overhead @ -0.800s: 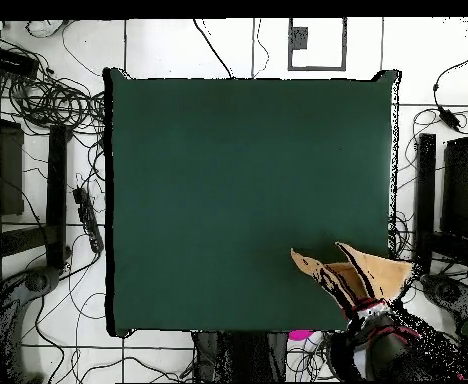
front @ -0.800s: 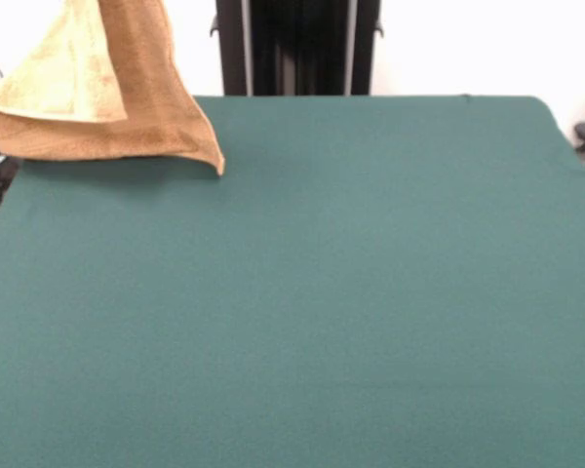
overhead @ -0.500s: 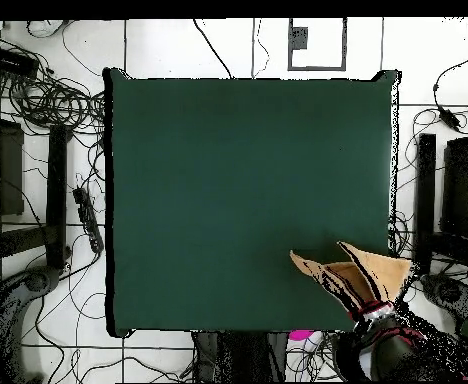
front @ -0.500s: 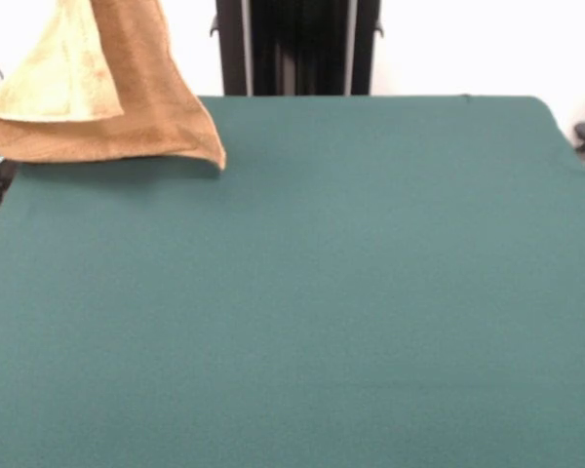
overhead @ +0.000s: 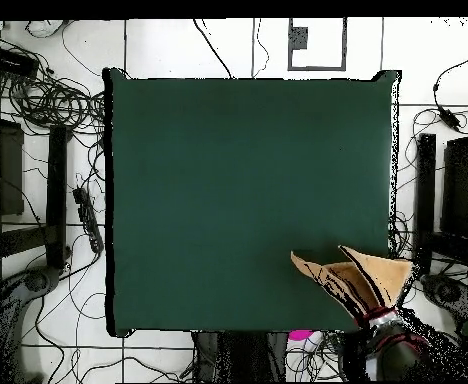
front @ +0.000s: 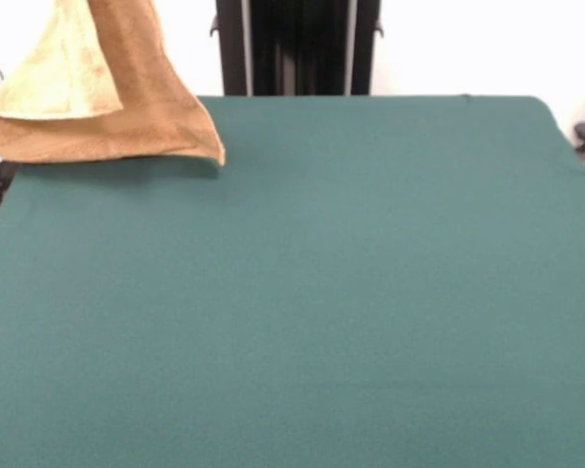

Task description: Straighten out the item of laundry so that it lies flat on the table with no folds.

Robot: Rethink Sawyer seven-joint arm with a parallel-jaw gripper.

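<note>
The orange-tan terry towel point(front: 127, 93) has barely risen; your gripper point(overhead: 385, 322) dangles it over the dark green cloth table point(front: 322, 292) to unfold; jaws are closed on it.

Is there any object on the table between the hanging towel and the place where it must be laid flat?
No, nothing visible. The towel hangs folded over a corner of the table, and the green surface shows no other object in the front or the overhead view.
</note>
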